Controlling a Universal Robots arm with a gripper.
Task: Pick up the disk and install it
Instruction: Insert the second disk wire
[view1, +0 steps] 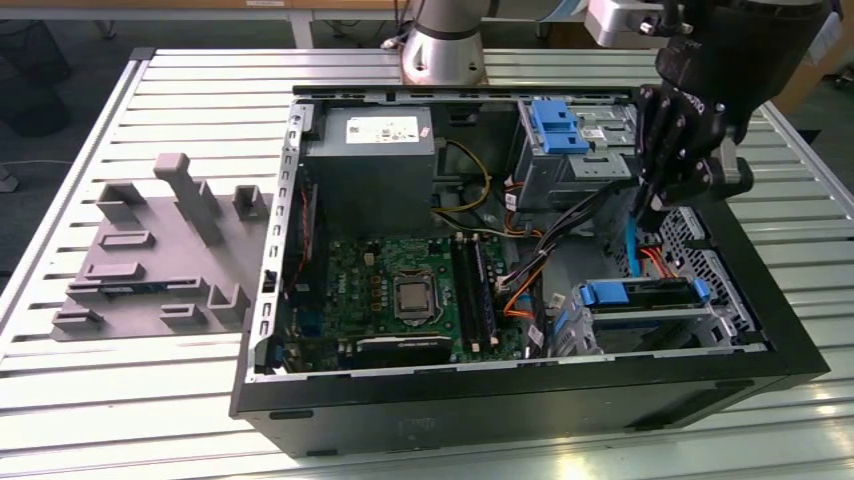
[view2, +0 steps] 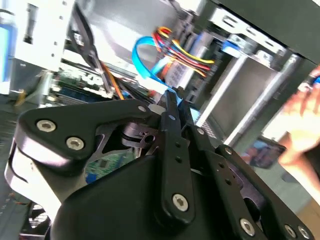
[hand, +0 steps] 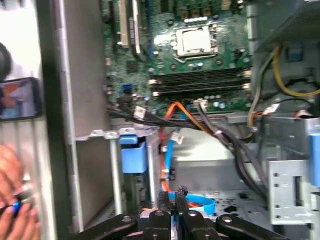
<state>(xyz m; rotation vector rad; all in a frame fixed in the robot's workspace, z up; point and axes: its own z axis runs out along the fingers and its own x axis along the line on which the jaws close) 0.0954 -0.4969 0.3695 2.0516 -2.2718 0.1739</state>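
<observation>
The disk (view1: 642, 294) lies flat in the lower drive cage at the exterior view's right, with its blue carrier front facing up and a silver body under it. In the first wrist view the blue carrier end (hand: 133, 152) sits in the cage wall. My black gripper (view1: 650, 214) hangs inside the open computer case, just above and behind that cage. Its thin fingers are pressed together in both wrist views, with something thin between them (hand: 173, 196) (view2: 172, 102). A blue flat cable (hand: 197, 202) loops right beside the fingertips.
The motherboard (view1: 400, 295) covers the case floor, with the grey power-supply box (view1: 370, 160) behind it. A blue bracket (view1: 557, 125) lies flat on the upper cage. Cable bundles (hand: 220, 135) cross below the gripper. A person's hand (hand: 15, 212) and a phone (hand: 20, 98) are outside the case wall. A grey fixture (view1: 160, 250) lies on the table.
</observation>
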